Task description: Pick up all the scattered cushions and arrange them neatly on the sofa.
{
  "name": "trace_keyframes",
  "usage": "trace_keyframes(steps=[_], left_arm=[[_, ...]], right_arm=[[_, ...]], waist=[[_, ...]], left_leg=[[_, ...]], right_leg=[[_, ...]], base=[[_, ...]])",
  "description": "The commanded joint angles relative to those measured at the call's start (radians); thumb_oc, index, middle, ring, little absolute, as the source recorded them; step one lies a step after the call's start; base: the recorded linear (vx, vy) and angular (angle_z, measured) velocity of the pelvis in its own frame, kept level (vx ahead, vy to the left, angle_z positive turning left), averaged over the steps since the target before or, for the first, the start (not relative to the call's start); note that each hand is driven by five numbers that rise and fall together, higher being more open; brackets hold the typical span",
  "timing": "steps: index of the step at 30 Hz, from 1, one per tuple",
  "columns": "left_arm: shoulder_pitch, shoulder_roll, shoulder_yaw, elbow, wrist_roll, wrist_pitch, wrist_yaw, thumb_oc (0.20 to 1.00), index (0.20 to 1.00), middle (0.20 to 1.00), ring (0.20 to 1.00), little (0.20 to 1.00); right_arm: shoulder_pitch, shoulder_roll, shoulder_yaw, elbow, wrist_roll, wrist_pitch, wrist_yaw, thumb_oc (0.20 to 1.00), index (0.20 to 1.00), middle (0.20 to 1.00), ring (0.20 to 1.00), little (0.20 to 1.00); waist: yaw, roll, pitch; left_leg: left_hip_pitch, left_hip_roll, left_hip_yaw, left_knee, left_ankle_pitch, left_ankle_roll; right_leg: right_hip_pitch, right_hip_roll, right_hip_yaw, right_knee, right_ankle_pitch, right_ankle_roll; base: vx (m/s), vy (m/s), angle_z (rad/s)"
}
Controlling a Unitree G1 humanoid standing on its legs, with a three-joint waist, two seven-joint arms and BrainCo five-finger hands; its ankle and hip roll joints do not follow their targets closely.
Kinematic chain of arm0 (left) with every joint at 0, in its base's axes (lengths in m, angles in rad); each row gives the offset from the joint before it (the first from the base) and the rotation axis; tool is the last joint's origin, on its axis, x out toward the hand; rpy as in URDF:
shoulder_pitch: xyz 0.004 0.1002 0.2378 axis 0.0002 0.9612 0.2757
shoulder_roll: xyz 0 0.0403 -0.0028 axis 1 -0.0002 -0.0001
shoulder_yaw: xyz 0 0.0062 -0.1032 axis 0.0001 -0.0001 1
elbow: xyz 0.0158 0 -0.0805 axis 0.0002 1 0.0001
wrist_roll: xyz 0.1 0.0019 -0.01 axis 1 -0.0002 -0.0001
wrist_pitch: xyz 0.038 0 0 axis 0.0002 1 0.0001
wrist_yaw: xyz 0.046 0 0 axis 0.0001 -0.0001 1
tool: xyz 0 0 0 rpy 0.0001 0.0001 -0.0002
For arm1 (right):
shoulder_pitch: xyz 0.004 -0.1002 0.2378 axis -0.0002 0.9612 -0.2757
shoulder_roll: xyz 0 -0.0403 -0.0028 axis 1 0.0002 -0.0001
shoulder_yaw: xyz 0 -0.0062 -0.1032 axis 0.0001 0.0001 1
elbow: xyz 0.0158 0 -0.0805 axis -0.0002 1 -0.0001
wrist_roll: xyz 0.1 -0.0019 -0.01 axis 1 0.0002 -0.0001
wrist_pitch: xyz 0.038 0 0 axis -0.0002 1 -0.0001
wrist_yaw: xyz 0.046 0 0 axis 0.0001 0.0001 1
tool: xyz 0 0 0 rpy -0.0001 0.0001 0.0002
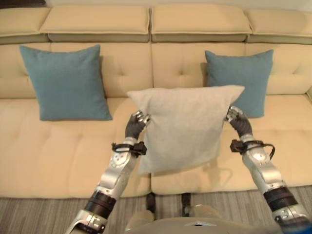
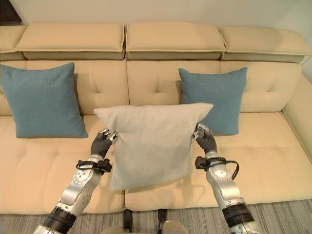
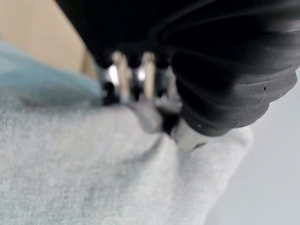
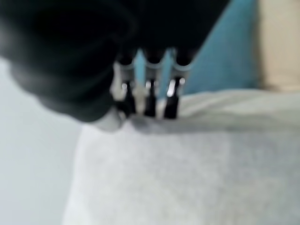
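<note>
Three cushions show: two square teal fabric cushions, one (image 1: 66,82) leaning on the left of the beige tufted leather sofa (image 1: 58,151), the other (image 1: 241,78) on the right, and one square pale grey woven cushion (image 1: 183,127). The grey one, soft and slightly sagging, is held upright above the sofa's middle seat, left hand (image 1: 136,124) and right hand (image 1: 238,119) each pinching a side edge.

Silver-grey arms with black elbow bands end in dark ribbed wrist covers and silver, dark-tipped fingers (image 3: 123,75).
</note>
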Motion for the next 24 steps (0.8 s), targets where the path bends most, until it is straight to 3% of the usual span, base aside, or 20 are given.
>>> trace_keyframes(steps=[1,11,24], left_arm=[[-0.215,-0.023,-0.046,-0.041,0.03,-0.11,0.013,0.2,0.2,0.2,0.2,0.2],[-0.758,0.074,-0.151,0.251,0.015,-0.201,0.182,0.2,0.2,0.2,0.2,0.2],[-1.098,0.146,-0.237,0.444,-0.028,-0.241,0.204,0.2,0.2,0.2,0.2,0.2]], right_arm=[[-0.173,0.041,0.057,-0.076,-0.011,-0.118,-0.011,0.2,0.2,0.2,0.2,0.2],[-0.701,-0.017,0.196,0.19,0.046,-0.13,-0.15,0.2,0.2,0.2,0.2,0.2],[-1.02,-0.034,0.315,0.396,0.077,-0.147,-0.186,0.2,0.2,0.2,0.2,0.2]], waist=[[0.004,-0.038,-0.018],[-0.012,-0.013,-0.017],[-0.016,-0.016,-0.009]], left_leg=[[-0.015,0.008,0.071,0.018,-0.016,-0.049],[-0.276,0.014,0.048,0.0,0.05,-0.085],[-0.409,0.021,0.044,0.0,0.081,-0.105]], right_leg=[[0.031,-0.038,0.002,0.008,-0.061,0.084],[-0.24,-0.035,0.024,0.004,0.009,0.098],[-0.386,-0.018,0.039,0.004,0.054,0.121]], base=[[-0.08,-0.01,0.13],[-0.05,-0.001,0.05],[0.0,-0.004,0.0]])
